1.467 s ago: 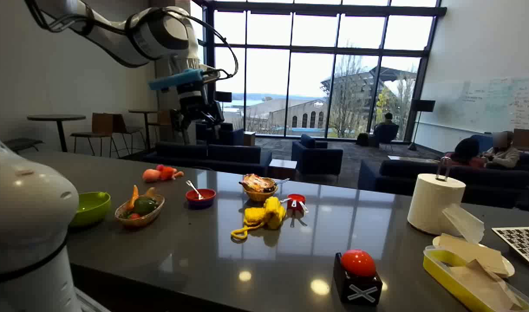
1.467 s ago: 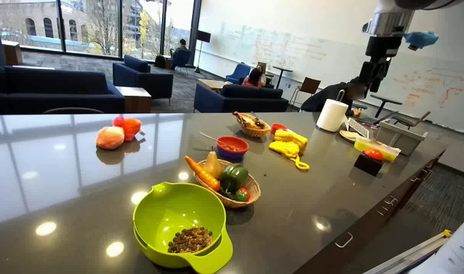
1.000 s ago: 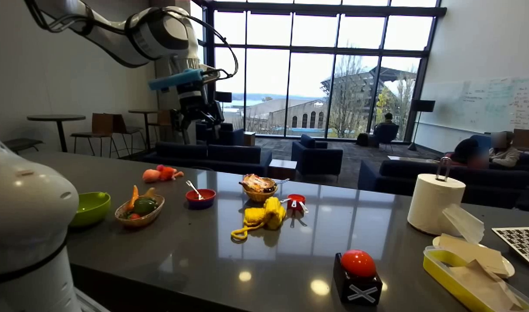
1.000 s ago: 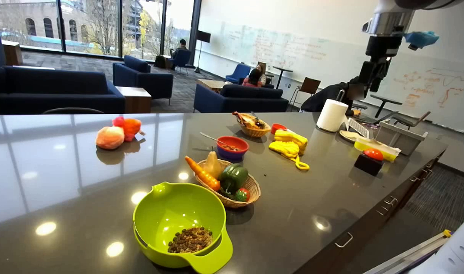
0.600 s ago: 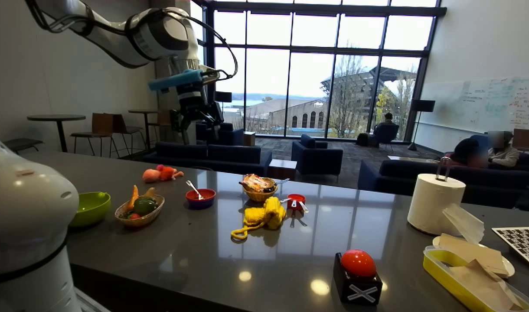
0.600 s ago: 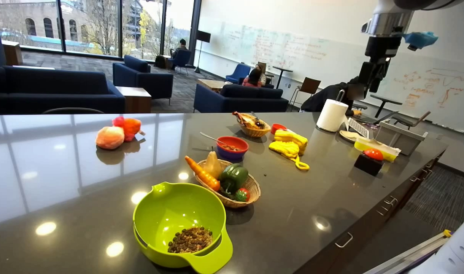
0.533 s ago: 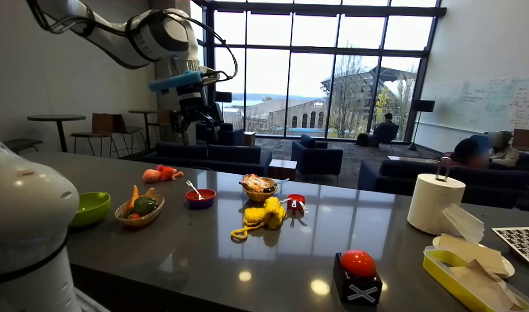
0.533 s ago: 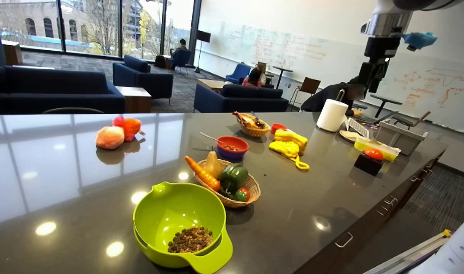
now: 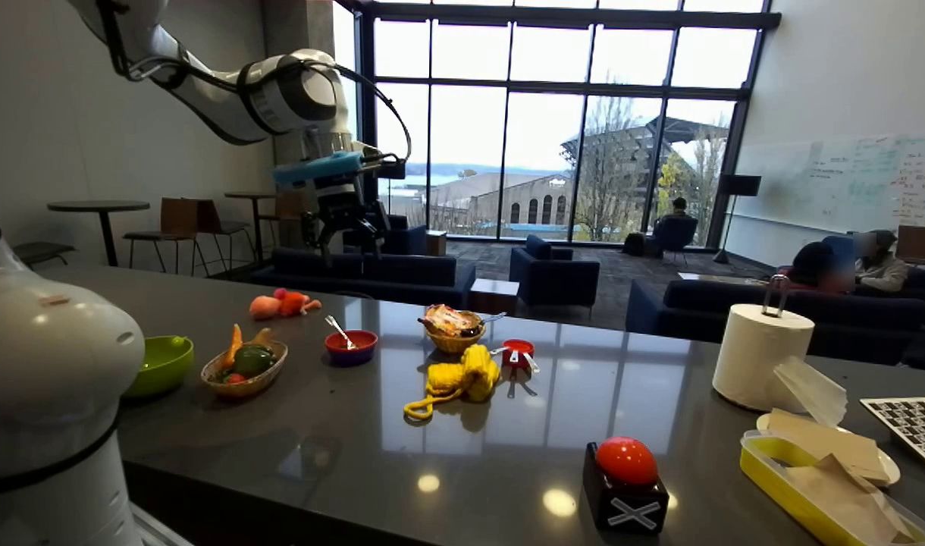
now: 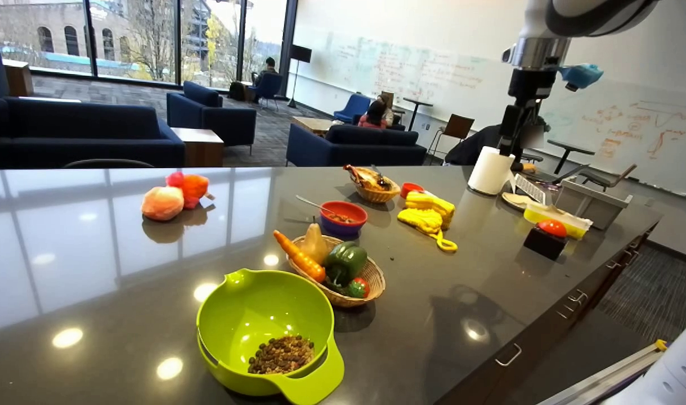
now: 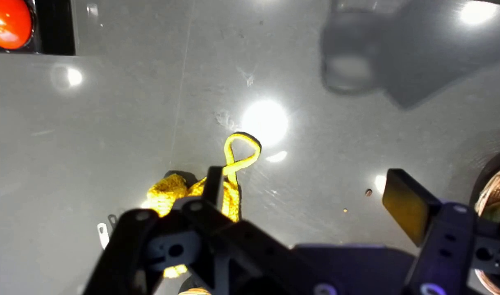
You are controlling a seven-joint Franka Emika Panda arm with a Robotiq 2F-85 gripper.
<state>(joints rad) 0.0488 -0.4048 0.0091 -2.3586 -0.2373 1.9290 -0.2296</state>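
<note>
Black two-fingered gripper (image 11: 309, 194) now hangs lower than before, jaws wide apart, while we count one yellow looped cloth bundle (image 9: 479, 373) unmoved on the glossy grey countertop (image 9: 341, 432) below, two tan wicker baskets (image 10: 379, 195) and one red-domed black button box (image 10: 545, 243).

Claw (image 11: 309, 192): black. Looped bundle (image 9: 479, 374): bright yellow. Mixing bowl (image 10: 264, 301): lime green. Small bowl (image 10: 343, 226): red inside, purple outside. Carrot (image 10: 299, 256) orange; pepper (image 10: 347, 260) dark green. Push-button (image 9: 627, 466): red over black, pale X. Flat board (image 9: 916, 425): black-and-white grid. Paper roll (image 9: 758, 360) white. Table (image 9: 500, 462) grey.
</note>
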